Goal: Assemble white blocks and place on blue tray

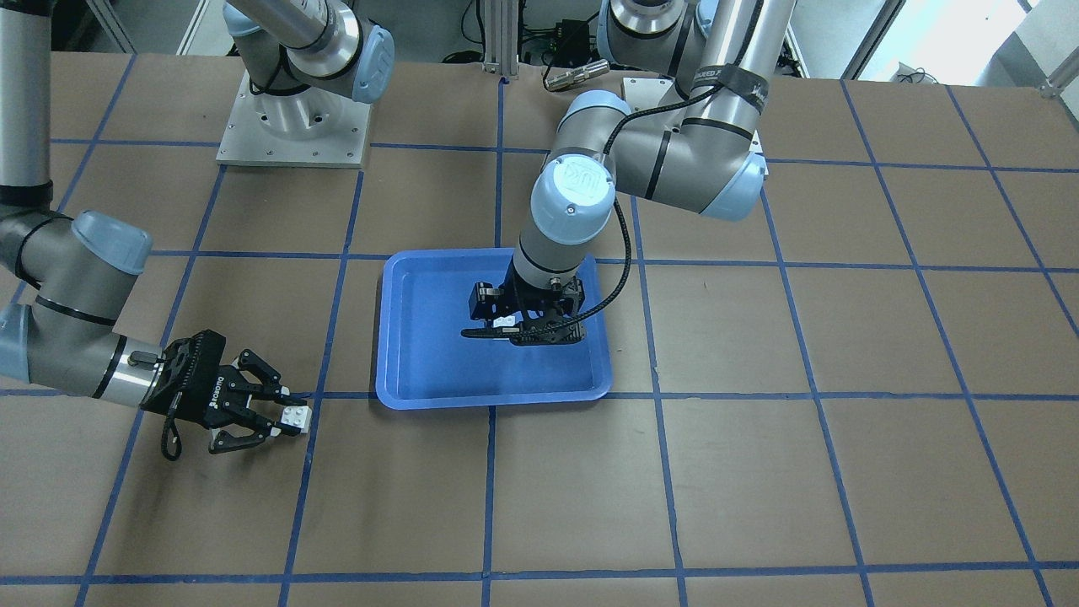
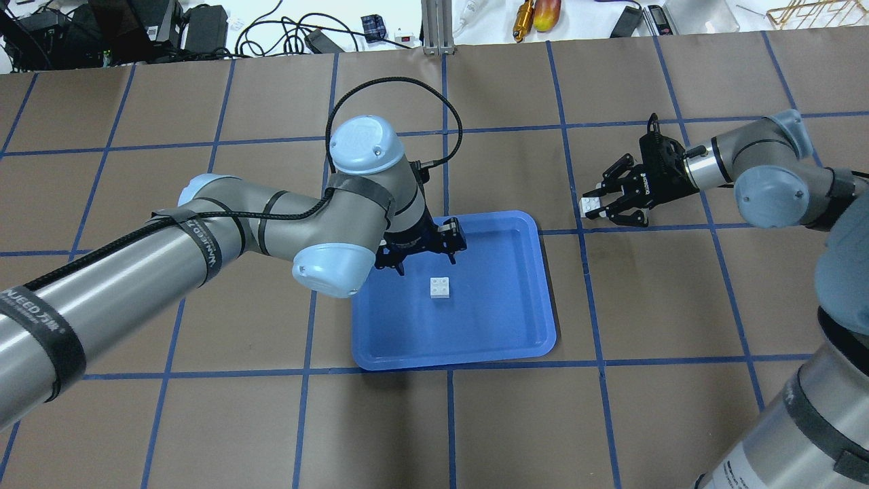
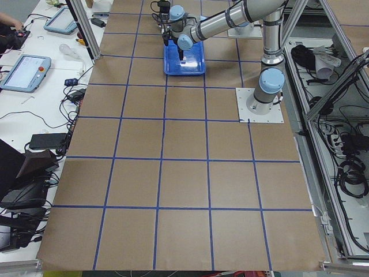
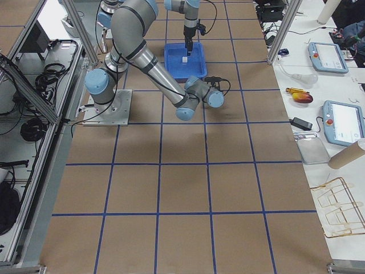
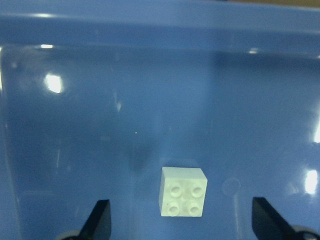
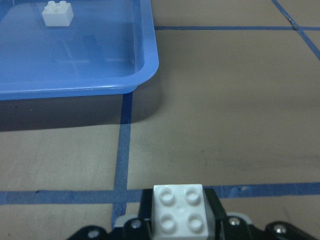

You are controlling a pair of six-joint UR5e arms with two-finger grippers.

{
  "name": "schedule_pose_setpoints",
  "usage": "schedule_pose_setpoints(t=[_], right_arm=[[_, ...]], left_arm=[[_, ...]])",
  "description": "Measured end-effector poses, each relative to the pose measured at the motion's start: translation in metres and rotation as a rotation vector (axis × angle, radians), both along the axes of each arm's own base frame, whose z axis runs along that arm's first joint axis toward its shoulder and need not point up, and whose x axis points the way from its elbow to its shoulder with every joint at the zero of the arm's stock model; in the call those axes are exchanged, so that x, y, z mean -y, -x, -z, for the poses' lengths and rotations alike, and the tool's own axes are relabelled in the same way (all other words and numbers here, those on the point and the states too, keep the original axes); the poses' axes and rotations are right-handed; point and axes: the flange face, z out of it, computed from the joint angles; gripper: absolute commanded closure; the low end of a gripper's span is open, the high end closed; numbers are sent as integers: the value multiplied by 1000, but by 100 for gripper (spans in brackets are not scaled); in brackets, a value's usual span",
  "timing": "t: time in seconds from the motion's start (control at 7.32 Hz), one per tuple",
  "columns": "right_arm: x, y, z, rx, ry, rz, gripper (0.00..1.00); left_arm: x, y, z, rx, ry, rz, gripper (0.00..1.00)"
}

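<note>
Front-facing view: we list the blue tray at the middle of the brown gridded table. The left gripper hangs over the tray's floor, pointing down. At the view's left, the right gripper slants down, close over the table and outside the tray near its corner, with its fingers closed on the gripped white block. Overhead view: the loose white block sits studs up on the tray's floor, apart from every wall. The left gripper hangs over the tray just beside it. The right gripper holds the gripped white block off the tray's far right corner. Side views: tray and arms show far and small (we cannot judge either gripper there). Left wrist view: the loose white block lies flat, four studs up. The two fingertips stand wide apart and clear of it on both sides. Right wrist view: the gripped white block is clamped studs up between the fingers, above a blue tape line. The tray's rounded corner lies ahead, with the loose white block inside the tray.
</note>
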Motion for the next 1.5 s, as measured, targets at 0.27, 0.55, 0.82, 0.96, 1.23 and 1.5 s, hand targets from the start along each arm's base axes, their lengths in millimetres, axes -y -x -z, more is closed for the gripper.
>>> schedule_pose_setpoints(t=[0.27,0.55,0.82,0.96,1.23,1.5], right_arm=[[-13,-13,-23,-5,4,-1,84],[-50,-50,-53,-15,-10,-10,84],[-89,-100,-67,-12,-46,-44,83],[-103,-120,-65,-5,-63,-65,83],[-119,-153,-65,-3,-82,-112,84],[-126,-195,-63,-19,-98,-138,84]], left_arm=[[8,-34,-7,-67,-8,-13,100],[-3,-60,16,-147,-57,-28,100],[-10,-58,33,-242,-70,-17,100],[-15,-55,39,-278,-78,-17,100],[-23,-54,51,-306,-67,-13,100],[-26,-55,59,-310,-62,-9,100]])
